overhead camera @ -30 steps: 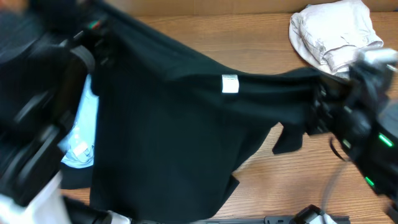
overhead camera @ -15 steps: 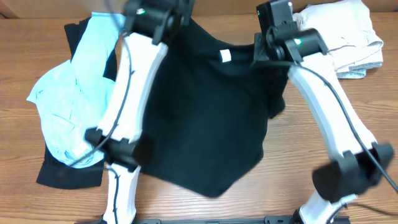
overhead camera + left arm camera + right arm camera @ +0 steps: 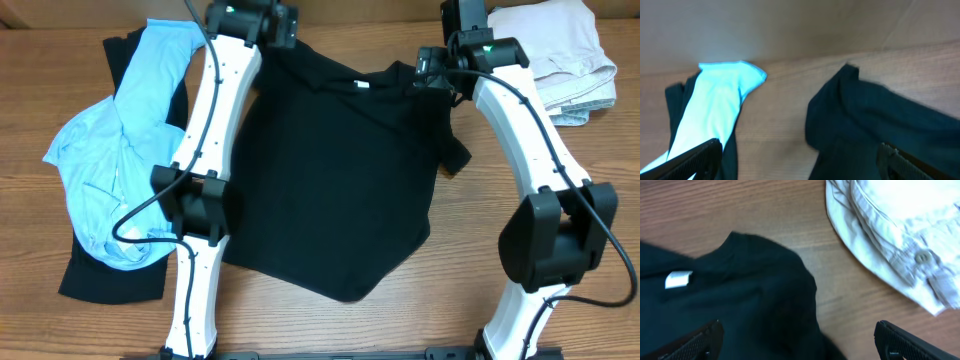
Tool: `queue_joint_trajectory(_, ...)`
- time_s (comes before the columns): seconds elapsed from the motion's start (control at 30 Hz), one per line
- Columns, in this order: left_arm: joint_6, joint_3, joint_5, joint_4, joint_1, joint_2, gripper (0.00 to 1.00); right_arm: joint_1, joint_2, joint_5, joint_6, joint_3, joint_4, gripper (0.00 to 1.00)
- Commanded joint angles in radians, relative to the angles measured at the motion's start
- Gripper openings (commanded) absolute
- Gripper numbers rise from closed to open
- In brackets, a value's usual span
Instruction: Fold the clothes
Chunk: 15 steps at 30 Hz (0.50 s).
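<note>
A black shirt (image 3: 340,170) lies spread on the wooden table, its collar with a white label (image 3: 358,84) toward the far edge. My left gripper (image 3: 283,28) hovers over the shirt's far left shoulder. In the left wrist view the left gripper (image 3: 800,162) is open, with bare wood and the shirt's edge (image 3: 880,130) below it. My right gripper (image 3: 432,72) is over the far right shoulder. In the right wrist view the right gripper (image 3: 800,345) is open above the black cloth (image 3: 755,295), and it holds nothing.
A light blue garment (image 3: 110,170) lies crumpled at the left on top of another black garment (image 3: 110,275). Folded pale beige clothes (image 3: 555,55) sit at the far right corner, close to the right gripper, and show as beige clothes with a button (image 3: 900,230).
Both grippers have opened and let go of the black shirt. It was held up and stretched between them; it now lies flat on the table, arms near the far edge.
</note>
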Motion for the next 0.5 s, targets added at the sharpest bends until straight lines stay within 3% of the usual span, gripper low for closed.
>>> queue_joint_trajectory(0.0,-0.028,0.016,0.086,-0.078,0.002,-0.166,1.00,0.002,-0.177,-0.056,0.003,0.022,-0.047,1.00)
queue_joint_trajectory(0.2,-0.025,0.016,0.204,-0.241,-0.009,-0.360,1.00,0.002,-0.387,-0.206,0.003,0.022,-0.182,1.00)
queue_joint_trajectory(0.47,-0.029,0.016,0.259,-0.575,-0.032,-0.473,1.00,0.002,-0.594,-0.209,0.082,0.018,-0.402,1.00)
